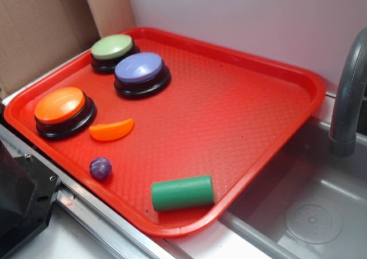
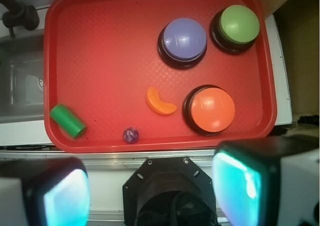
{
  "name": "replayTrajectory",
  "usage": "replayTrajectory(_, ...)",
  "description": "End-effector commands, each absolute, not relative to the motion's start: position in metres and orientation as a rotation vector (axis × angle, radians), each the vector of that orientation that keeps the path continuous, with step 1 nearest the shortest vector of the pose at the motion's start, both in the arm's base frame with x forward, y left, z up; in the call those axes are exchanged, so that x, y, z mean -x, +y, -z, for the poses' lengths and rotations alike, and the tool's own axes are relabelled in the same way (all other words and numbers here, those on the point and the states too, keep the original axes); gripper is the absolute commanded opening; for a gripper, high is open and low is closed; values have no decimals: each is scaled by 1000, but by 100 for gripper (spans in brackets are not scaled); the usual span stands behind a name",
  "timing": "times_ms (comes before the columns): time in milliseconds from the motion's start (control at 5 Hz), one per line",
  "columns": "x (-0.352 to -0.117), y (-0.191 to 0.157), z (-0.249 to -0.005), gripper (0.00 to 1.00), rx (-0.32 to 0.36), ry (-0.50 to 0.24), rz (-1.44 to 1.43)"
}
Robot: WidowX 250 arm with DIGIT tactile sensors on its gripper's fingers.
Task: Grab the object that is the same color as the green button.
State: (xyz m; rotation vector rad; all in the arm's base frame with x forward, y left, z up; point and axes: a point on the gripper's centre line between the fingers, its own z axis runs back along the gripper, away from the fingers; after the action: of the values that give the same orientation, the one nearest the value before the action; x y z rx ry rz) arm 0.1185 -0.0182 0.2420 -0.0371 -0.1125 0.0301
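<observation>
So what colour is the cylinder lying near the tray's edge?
Saturated green cylinder; clearest in the exterior view.

The gripper is hanging high above the work surface and pointing straight down, its two fingers filling the lower corners of the wrist view. The left finger pad and the right finger pad are standing wide apart, with nothing between them. In the exterior view, only a black part of the robot is showing at the lower left edge.

Exterior: oblique, near tray corner; wrist: high, straight down; both share tray
</observation>
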Motion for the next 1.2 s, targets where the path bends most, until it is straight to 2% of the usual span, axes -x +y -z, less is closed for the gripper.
replayTrajectory(0,-119,-18,-242,100,37,-112,-30)
replayTrajectory(200,-127,-30,-226,100,25,-189,84)
replayTrajectory(400,-134,-40,-212,100,-5,-214,126)
replayTrajectory(600,-137,-57,-197,100,6,-266,241)
replayTrajectory(800,-141,-81,-170,100,76,-258,313)
replayTrajectory(1000,-144,-98,-143,100,77,-257,380)
